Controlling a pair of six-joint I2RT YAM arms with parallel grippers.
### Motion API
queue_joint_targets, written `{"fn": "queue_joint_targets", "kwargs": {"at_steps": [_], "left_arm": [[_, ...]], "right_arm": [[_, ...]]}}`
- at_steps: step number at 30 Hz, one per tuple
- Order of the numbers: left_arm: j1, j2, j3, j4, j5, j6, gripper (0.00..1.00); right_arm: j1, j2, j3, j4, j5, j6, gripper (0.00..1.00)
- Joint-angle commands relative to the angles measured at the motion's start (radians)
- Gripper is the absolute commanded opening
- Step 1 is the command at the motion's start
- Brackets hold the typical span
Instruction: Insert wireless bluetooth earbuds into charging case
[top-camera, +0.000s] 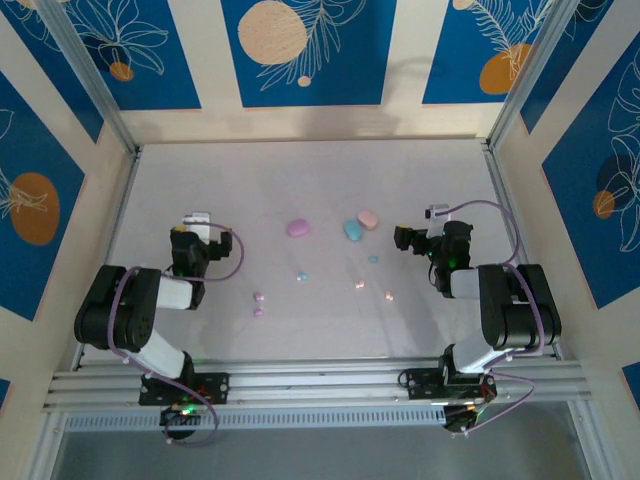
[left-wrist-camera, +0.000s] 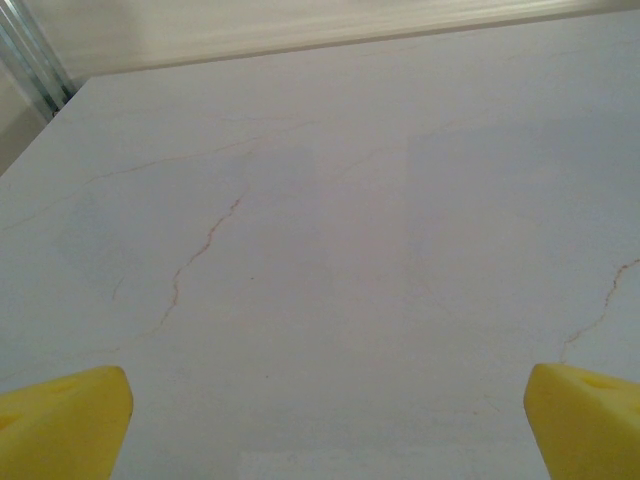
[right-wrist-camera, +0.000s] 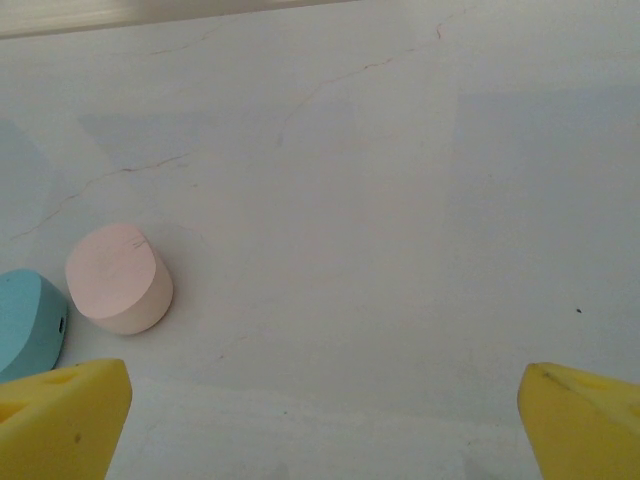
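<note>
Three pebble-like charging cases lie mid-table: a lilac case (top-camera: 297, 228), a blue case (top-camera: 352, 229) and a peach case (top-camera: 368, 219). Tiny earbuds are scattered nearer the arms: two lilac-pink (top-camera: 258, 297) (top-camera: 258, 312), two light blue (top-camera: 301, 276) (top-camera: 373, 259), two peach (top-camera: 359, 285) (top-camera: 389, 295). My left gripper (top-camera: 200, 232) (left-wrist-camera: 328, 412) is open over bare table, left of everything. My right gripper (top-camera: 432, 232) (right-wrist-camera: 325, 405) is open and holds nothing. The peach case (right-wrist-camera: 118, 278) and the blue case (right-wrist-camera: 28, 322) lie just beyond its left fingertip (right-wrist-camera: 70, 410).
The white table (top-camera: 320, 170) is fenced by aluminium posts (top-camera: 100, 100) and patterned blue walls on three sides. Bare tabletop stretches behind the cases and at the far left and right.
</note>
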Motion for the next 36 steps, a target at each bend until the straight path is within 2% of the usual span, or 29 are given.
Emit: {"fn": "queue_joint_targets", "kwargs": {"at_steps": [1, 12, 16, 23, 26, 29, 31, 33, 36], "left_arm": [[0.009, -0.012, 0.007, -0.002, 0.021, -0.004, 1.0], [0.01, -0.012, 0.007, -0.003, 0.025, -0.002, 1.0], [0.01, -0.012, 0.016, -0.023, 0.105, 0.025, 1.0], [0.009, -0.016, 0.002, 0.003, 0.1, 0.023, 1.0], [0.01, -0.069, -0.033, 0.023, 0.081, 0.015, 1.0], [0.01, -0.174, -0.048, -0.046, 0.048, 0.002, 1.0], [0.01, -0.268, -0.038, -0.149, 0.033, -0.013, 1.0], [0.01, -0.353, -0.009, -0.274, 0.001, -0.069, 1.0], [0.01, -0.447, 0.044, -0.434, 0.013, -0.19, 1.0]], "right_arm": [[-0.004, -0.007, 0.018, 0.025, -0.014, -0.005, 0.99], [-0.017, -0.005, 0.02, 0.023, -0.037, 0.005, 0.99], [-0.017, -0.005, 0.02, 0.024, -0.037, 0.003, 0.99], [-0.014, -0.01, 0.014, 0.03, -0.038, 0.0, 0.99], [0.015, -0.023, 0.025, -0.002, 0.009, -0.023, 0.97], [0.023, -0.053, 0.018, -0.007, 0.033, -0.022, 0.97], [0.026, -0.12, 0.055, -0.14, 0.034, -0.016, 0.98], [0.022, -0.18, 0.163, -0.427, 0.028, 0.045, 0.99], [0.022, -0.219, 0.289, -0.707, -0.013, 0.149, 0.99]]}}
